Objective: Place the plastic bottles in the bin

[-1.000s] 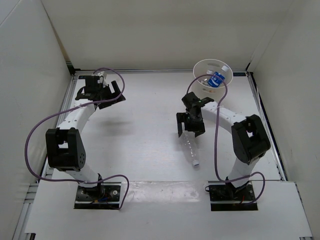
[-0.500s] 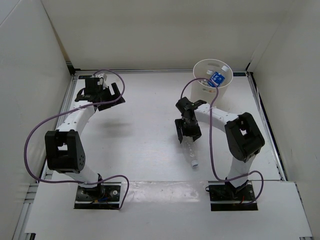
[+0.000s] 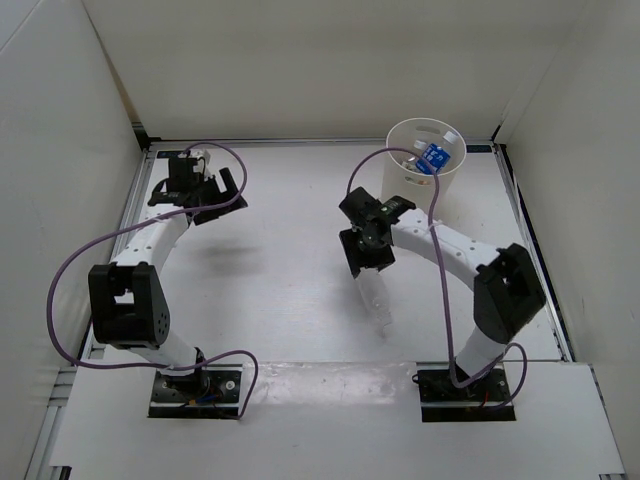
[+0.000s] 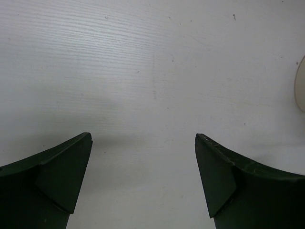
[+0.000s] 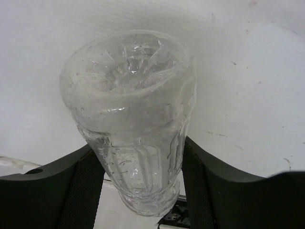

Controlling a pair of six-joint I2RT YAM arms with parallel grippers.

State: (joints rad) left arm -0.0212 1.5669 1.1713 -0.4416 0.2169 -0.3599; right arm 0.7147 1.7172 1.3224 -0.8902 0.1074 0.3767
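A clear label-less plastic bottle [image 3: 377, 297] sits between the fingers of my right gripper [image 3: 364, 252], which is shut on its body; its cap end points toward the near edge. In the right wrist view the bottle [image 5: 133, 105] fills the gap between the black fingers [image 5: 78, 191] of the right gripper [image 5: 138, 145], ribbed base toward the camera. The white bin [image 3: 445, 172] stands at the back right, behind this gripper, and holds a blue-labelled bottle [image 3: 433, 156]. My left gripper [image 3: 212, 192] hovers open at the back left, nothing between its fingertips [image 4: 143, 138].
White walls close in the table [image 3: 280, 270] on the left, back and right. Purple cables loop off both arms. The pale edge of a round thing [image 4: 300, 86] shows at the right border of the left wrist view.
My right gripper has closed on the clear bottle and risen a little with it, while its elbow swung right. The left arm has barely moved.
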